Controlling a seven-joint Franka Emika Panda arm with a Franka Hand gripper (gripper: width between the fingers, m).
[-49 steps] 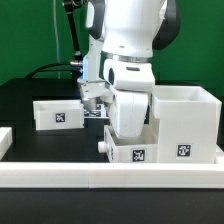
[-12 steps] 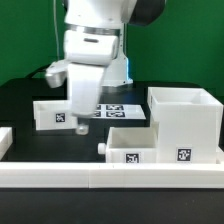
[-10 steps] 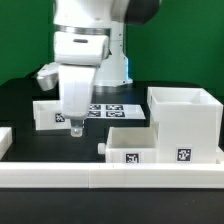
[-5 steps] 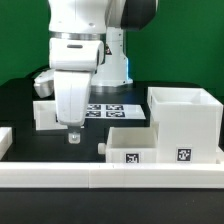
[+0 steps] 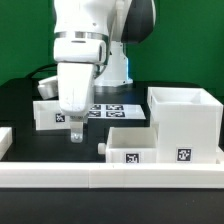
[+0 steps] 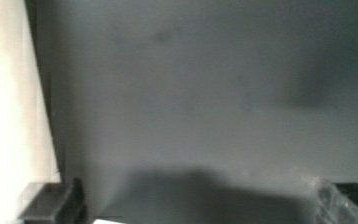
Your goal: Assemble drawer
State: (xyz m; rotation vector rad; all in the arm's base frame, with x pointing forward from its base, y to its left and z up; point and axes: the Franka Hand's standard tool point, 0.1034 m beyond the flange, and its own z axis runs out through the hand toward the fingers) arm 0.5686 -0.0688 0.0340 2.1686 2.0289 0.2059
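Observation:
The tall white casing [image 5: 185, 120] stands at the exterior view's right. A white tray [image 5: 130, 148] with a front knob [image 5: 103, 148] lies just left of it, near the border wall. A second tray [image 5: 43, 113] sits further back on the left, partly hidden by the arm. My gripper [image 5: 73, 133] hangs over the dark table just in front of this second tray. In the wrist view the gripper [image 6: 202, 205] is open, one fingertip [image 6: 51, 203] next to a white wall [image 6: 7, 90], only dark table between the fingers.
The marker board [image 5: 112, 110] lies flat behind the front tray. The low white border wall [image 5: 110, 176] runs along the front edge. A small white piece [image 5: 4, 139] shows at the far left. The robot's base stands at the back.
The arm has swung from beside the casing to the exterior view's left and raised the gripper, now in front of the second tray. In the last half second it barely moved.

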